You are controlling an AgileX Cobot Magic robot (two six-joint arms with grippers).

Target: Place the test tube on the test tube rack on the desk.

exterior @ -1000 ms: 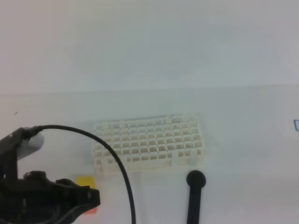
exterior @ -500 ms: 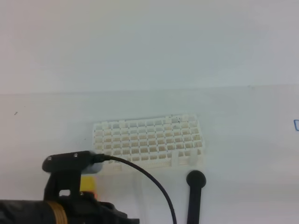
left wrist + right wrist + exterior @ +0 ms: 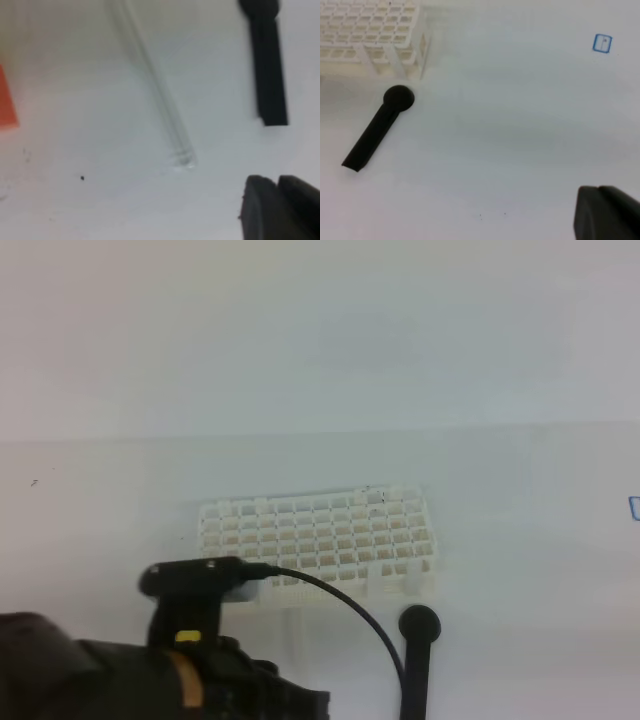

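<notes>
The test tube (image 3: 157, 92) lies flat on the bench (image 3: 75, 110), not yet lifted, running from 11 o'clock towards my left jaws (image 3: 280, 210) at 5 o'clock. Whether these are released, I cannot tell. My right jaws (image 3: 607, 212) are clenched, empty. The test tube rack (image 3: 318, 537) waits behind.

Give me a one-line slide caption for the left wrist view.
Clear test tube lying flat on the white desk, between an orange block and a black stick.
</notes>
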